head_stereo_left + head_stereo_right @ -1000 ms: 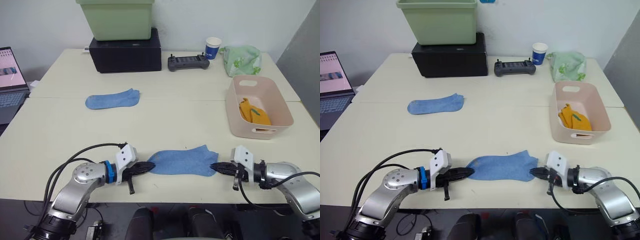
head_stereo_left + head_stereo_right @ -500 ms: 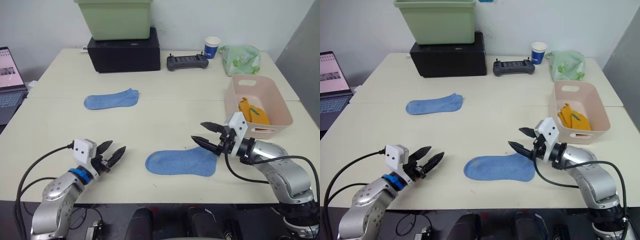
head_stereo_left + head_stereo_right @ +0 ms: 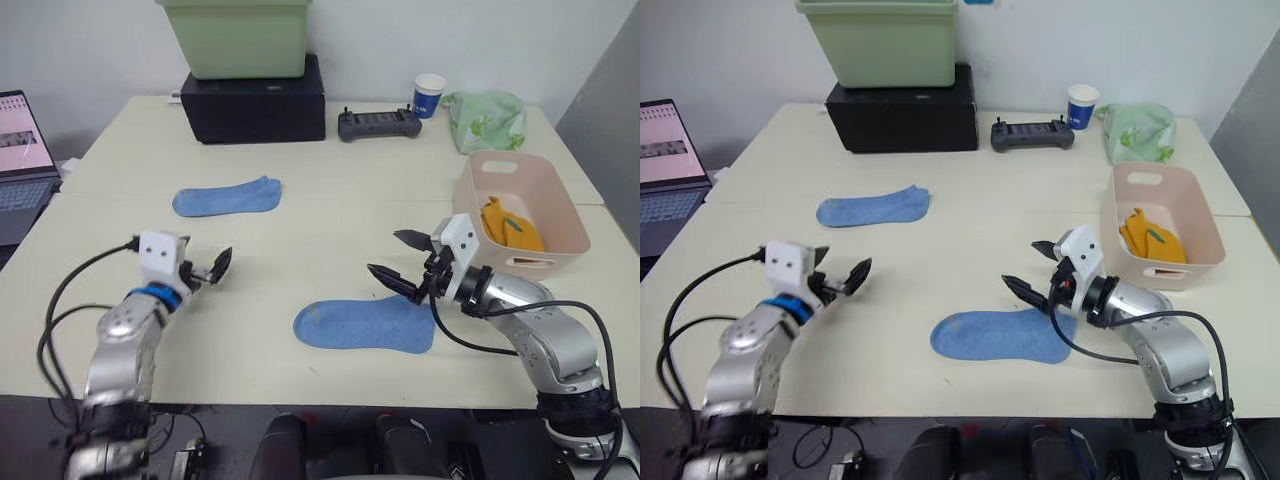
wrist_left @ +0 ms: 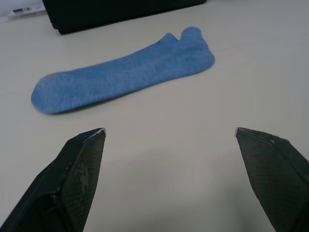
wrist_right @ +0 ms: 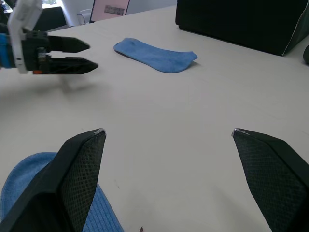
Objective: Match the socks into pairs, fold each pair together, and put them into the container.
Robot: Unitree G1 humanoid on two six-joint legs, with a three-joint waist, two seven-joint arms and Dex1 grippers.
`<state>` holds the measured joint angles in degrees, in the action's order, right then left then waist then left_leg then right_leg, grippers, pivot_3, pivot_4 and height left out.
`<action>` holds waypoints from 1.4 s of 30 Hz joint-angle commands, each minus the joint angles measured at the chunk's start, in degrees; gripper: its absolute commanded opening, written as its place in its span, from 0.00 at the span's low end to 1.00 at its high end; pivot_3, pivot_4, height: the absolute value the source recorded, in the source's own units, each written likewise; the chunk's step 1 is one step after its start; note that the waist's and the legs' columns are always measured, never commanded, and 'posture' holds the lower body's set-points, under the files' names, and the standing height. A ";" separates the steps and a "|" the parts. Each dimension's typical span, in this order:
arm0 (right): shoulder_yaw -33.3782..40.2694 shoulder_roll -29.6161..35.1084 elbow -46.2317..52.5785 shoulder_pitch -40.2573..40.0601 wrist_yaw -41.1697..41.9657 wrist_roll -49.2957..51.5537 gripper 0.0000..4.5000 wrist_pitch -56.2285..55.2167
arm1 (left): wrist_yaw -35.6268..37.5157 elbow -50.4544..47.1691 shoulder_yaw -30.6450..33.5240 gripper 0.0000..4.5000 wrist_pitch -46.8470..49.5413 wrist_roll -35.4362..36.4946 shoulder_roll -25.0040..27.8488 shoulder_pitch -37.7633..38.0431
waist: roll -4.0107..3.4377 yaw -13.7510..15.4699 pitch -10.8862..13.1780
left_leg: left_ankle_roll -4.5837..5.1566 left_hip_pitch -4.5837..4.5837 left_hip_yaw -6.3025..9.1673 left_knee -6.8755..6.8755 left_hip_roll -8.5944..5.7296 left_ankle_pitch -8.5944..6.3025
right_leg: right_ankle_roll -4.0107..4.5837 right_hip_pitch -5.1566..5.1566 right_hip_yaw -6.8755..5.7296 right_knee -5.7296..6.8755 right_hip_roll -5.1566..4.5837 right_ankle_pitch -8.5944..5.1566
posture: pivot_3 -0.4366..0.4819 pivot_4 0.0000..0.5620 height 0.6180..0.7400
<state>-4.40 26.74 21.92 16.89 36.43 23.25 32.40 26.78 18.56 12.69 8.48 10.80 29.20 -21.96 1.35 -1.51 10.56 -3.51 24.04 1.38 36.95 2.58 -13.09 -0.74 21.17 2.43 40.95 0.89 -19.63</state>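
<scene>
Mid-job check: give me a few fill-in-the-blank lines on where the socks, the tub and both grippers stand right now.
1. Both socks lying flat on the table are light ____.
2. The pink tub holds folded socks of ____ colour.
3. The left gripper and the right gripper are both ____, holding nothing.
4. The near sock lies closer to the ____ gripper than the far sock does.

Missing words: blue; mustard-orange; open; right

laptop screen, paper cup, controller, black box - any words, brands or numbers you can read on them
Laptop screen: rows of text and a dark band, too small to read.
Blue paper cup: no readable print.
Black controller: no legible marking.
Black box: no label visible.
Green patterned bag: a printed pattern, no words.
Nothing here can be quoted.
</scene>
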 commanded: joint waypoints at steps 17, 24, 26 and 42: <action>0.68 0.74 6.72 -0.68 -3.14 -1.49 1.00 3.56 | -5.56 55.08 -4.30 0.90 -8.89 -8.26 -2.32 -35.74 | 0.03 -0.24 0.01 | -0.01 0.30 -0.08 0.06 -0.04 0.02 | -0.01 0.25 -0.17 0.08 0.03 0.01 | 0.48 0.27 1.00; 1.24 0.00 7.79 -0.59 -4.76 -0.76 1.00 5.16 | -2.75 55.55 -3.94 0.43 -7.70 -8.20 -2.46 -36.60 | 0.03 -0.34 0.01 | -0.20 0.17 -0.12 0.05 -0.02 0.12 | 0.00 0.23 -0.16 0.18 0.03 0.01 | 0.48 0.27 1.00; 1.22 -0.02 7.78 -0.62 -4.76 -0.74 1.00 5.19 | -1.86 55.38 -4.23 0.28 -7.97 -8.41 -2.66 -36.88 | 0.02 -0.26 0.01 | -0.25 0.18 -0.13 0.05 -0.03 0.15 | -0.01 0.22 -0.14 0.18 0.03 0.01 | 0.48 0.27 1.00; 0.59 -1.46 5.37 -0.13 -4.63 -1.62 1.00 3.49 | 7.14 23.25 -6.98 0.00 1.00 -4.51 -8.12 -21.53 | 0.02 -0.11 0.01 | -0.30 0.30 -0.07 0.08 0.09 0.18 | -0.01 0.22 -0.10 0.14 -0.06 0.01 | 0.48 0.27 1.00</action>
<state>-4.54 25.42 26.31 16.44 31.94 21.49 37.25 32.43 49.17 6.71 6.07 4.88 21.35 -45.29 1.38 -1.62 10.57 -3.82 24.34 1.32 37.03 2.68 -12.90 -0.74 21.39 2.33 41.08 0.83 -19.63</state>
